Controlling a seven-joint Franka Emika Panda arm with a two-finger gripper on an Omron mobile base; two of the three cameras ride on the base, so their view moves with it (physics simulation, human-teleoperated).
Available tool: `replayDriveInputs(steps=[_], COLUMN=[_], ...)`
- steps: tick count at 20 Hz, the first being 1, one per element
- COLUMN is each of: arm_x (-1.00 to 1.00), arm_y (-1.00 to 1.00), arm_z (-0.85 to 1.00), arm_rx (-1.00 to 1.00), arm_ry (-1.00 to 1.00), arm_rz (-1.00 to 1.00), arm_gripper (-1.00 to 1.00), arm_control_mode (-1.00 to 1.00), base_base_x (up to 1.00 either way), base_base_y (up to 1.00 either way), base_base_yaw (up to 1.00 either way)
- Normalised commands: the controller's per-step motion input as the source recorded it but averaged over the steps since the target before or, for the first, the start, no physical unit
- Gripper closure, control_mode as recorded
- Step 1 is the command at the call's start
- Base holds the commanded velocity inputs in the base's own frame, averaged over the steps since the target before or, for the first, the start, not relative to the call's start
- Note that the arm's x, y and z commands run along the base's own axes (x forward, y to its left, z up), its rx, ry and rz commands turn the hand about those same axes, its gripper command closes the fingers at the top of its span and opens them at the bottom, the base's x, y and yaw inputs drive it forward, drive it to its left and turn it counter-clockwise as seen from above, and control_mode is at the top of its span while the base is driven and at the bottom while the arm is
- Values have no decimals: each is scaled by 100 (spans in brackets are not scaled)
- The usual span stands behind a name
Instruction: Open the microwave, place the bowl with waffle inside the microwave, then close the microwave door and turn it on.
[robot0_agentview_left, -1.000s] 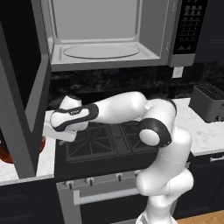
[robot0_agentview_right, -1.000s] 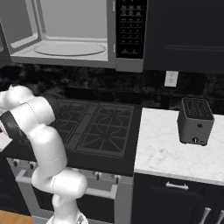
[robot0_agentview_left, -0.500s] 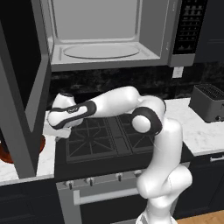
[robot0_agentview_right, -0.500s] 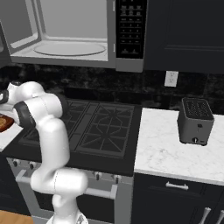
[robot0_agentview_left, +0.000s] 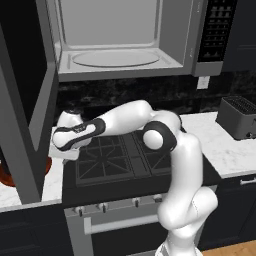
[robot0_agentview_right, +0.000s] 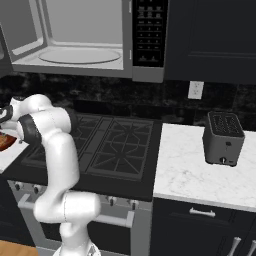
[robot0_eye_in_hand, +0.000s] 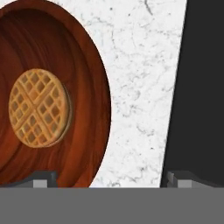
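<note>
Microwave (robot0_agentview_left: 120, 45), a wide grey-steel box with a black button panel at its right, hangs above the black gas cooktop (robot0_agentview_left: 122, 157); we find its grey-framed dark-glass door (robot0_agentview_left: 22, 100) swung fully out to the left, exposing the light grey cavity and round turntable (robot0_agentview_left: 116, 58). We see the shallow round reddish-brown glossy bowl (robot0_eye_in_hand: 57, 100) resting on the white marble table (robot0_eye_in_hand: 140, 87) left of the cooktop, near that table's right edge where it meets the cooktop's dark side. The small round tan-golden waffle with grid pattern (robot0_eye_in_hand: 39, 108) lies flat inside the bowl. The white arm reaches left across the cooktop, and the pincer (robot0_eye_in_hand: 111, 177) stands with its fingers wide apart above the bowl's near rim, one fingertip (robot0_eye_in_hand: 41, 178) over the bowl, the other over the dark cooktop edge, gripping nothing. A small dark slotted toaster (robot0_agentview_right: 223, 138) sits on the table right of the cooktop.
</note>
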Motion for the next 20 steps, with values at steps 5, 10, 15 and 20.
replayDriveInputs(steps=[5,10,15,20], arm_x=[9,16,19,18], arm_y=[11,12,17,18], arm_z=[-17,-10,-10,-16], arm_rx=[-2,-1,-3,-3], arm_ry=[0,0,0,0], arm_rz=[0,0,0,0], arm_gripper=[-100,-100,-100,-100], arm_control_mode=[-100,-100,-100,-100], base_base_x=[0,0,0,0], base_base_y=[0,0,0,0], base_base_yaw=[0,0,0,0])
